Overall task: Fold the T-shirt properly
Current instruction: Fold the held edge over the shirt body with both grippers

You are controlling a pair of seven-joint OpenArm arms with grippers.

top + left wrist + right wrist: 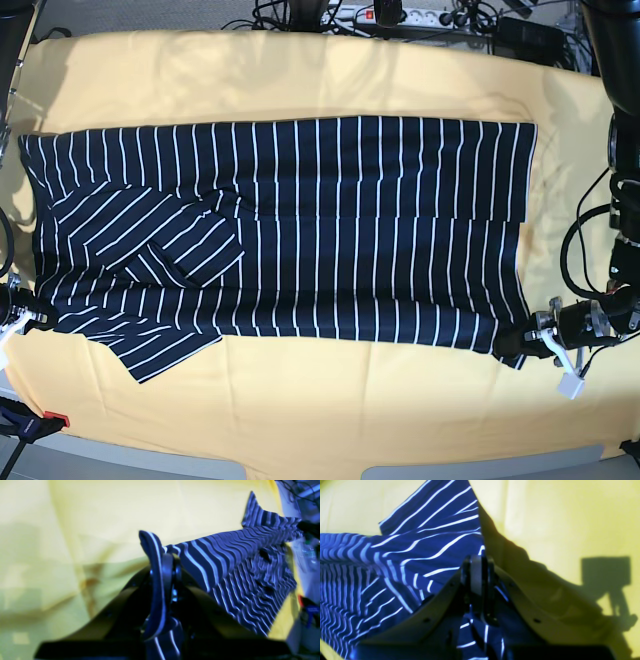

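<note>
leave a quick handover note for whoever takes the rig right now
Left gripper: shut on a near corner of the T-shirt.
Right gripper: shut on the shirt's near edge at the opposite side.
Shirt: spread across the yellow cloth, with a loose flap toward the base view's lower left.
Done: both ends gripped, part folded over.
Left: probably lay this fold down, tidy the flap, finish folding.

The T-shirt point(330, 220) lies (rather spread out) on the cloth point(330, 410).

Was a yellow cloth point(330, 410), creased in places, and bore a dark navy T-shirt point(335, 175) with white stripes.
</note>
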